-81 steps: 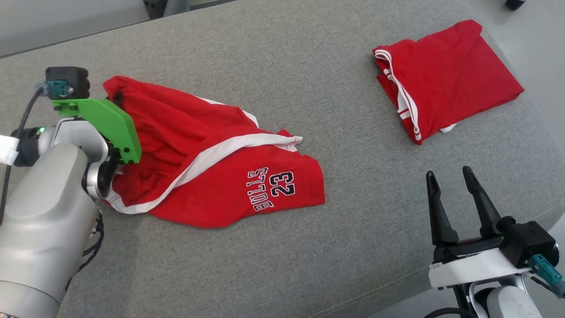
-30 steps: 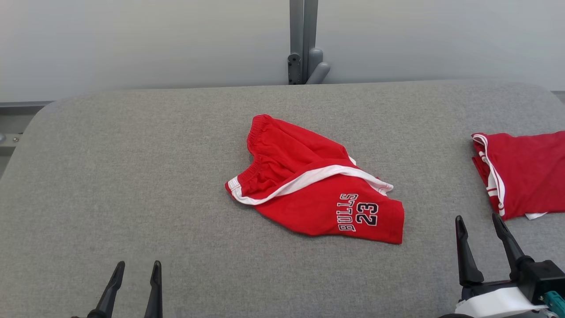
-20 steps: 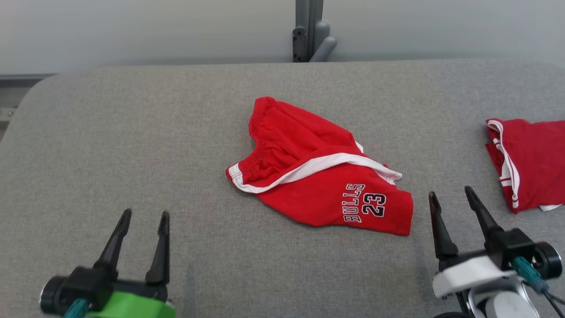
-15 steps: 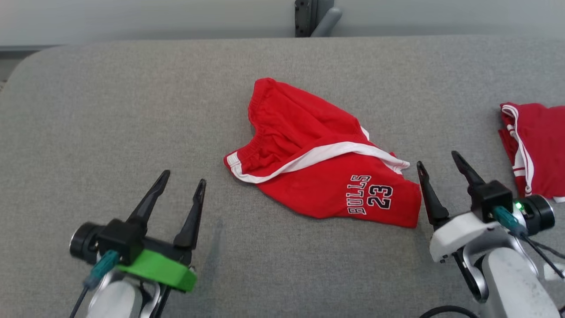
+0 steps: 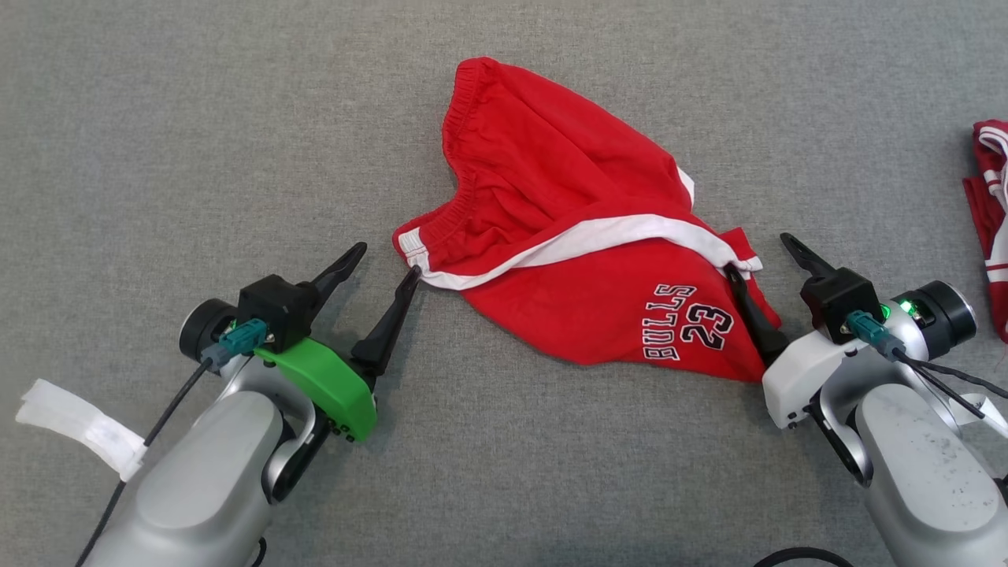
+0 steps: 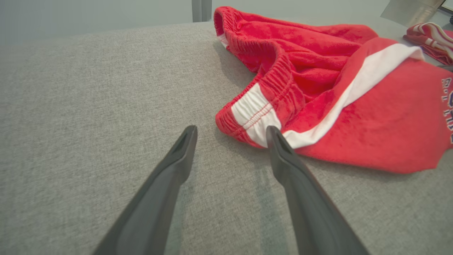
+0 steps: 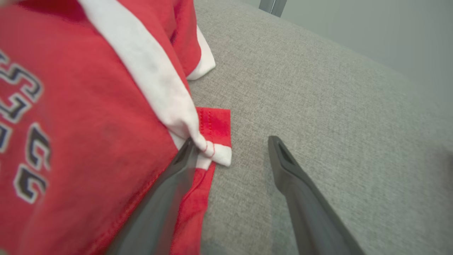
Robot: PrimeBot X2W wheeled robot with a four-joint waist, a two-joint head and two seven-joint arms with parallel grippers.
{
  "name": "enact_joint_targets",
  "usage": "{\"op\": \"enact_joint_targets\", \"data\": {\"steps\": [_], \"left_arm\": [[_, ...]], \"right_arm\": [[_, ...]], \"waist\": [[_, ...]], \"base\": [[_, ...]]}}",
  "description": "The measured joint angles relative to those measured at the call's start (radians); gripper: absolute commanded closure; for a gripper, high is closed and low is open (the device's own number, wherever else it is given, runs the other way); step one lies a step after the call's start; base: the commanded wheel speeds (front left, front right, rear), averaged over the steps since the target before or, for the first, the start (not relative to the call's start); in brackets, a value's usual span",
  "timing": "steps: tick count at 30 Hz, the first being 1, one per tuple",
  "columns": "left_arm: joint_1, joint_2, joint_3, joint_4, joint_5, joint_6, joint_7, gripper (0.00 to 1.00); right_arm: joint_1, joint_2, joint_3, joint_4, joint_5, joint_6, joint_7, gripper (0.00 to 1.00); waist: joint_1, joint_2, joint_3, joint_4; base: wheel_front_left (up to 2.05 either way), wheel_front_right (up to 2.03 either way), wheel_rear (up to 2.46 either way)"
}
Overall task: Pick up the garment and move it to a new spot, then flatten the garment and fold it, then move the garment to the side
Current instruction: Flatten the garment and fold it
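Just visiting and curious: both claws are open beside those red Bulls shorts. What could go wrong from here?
The left gripper meets the waistband corner with just one finger, so closing might catch only a sliver and slip off. At the right gripper, the hem corner lies in overlapping layers. It may pinch the wrong layer, leaving the red Bulls shorts twisted instead of flat.

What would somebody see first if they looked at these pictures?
The bright red shorts marked BULLS 23, crumpled in the middle of the grey cushion. Next, two open grippers: the left gripper at the waistband corner, the right gripper at the leg hem. Another red garment peeks in at the right edge.
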Motion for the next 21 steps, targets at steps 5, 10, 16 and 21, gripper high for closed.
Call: {"op": "enact_joint_targets", "data": {"steps": [5, 10, 16, 21], "left_arm": [[-0.048, 0.036, -0.073, 0.024, -0.063, 0.000, -0.005, 0.00], [-0.072, 0.058, -0.112, -0.010, -0.086, 0.000, -0.009, 0.00], [-0.088, 0.090, -0.158, -0.061, -0.086, 0.000, -0.010, 0.00], [-0.108, 0.113, -0.200, -0.076, -0.087, 0.000, -0.010, 0.00]], "right_arm": [[-0.012, -0.012, 0.027, 0.006, 0.014, 0.000, -0.019, 0.15], [-0.004, -0.015, 0.031, -0.005, 0.014, 0.000, -0.032, 0.16], [0.020, -0.012, 0.029, -0.043, 0.008, 0.000, -0.039, 0.27], [0.027, -0.009, 0.024, -0.064, 0.002, 0.000, -0.038, 0.31]], "waist": [[0.0000, 0.0000, 0.011, -0.004], [0.0000, 0.0000, 0.008, -0.007], [0.0000, 0.0000, 0.013, -0.018], [0.0000, 0.0000, 0.019, -0.031]], "base": [[0.00, 0.00, 0.00], [0.00, 0.00, 0.00], [0.00, 0.00, 0.00], [0.00, 0.00, 0.00]]}}
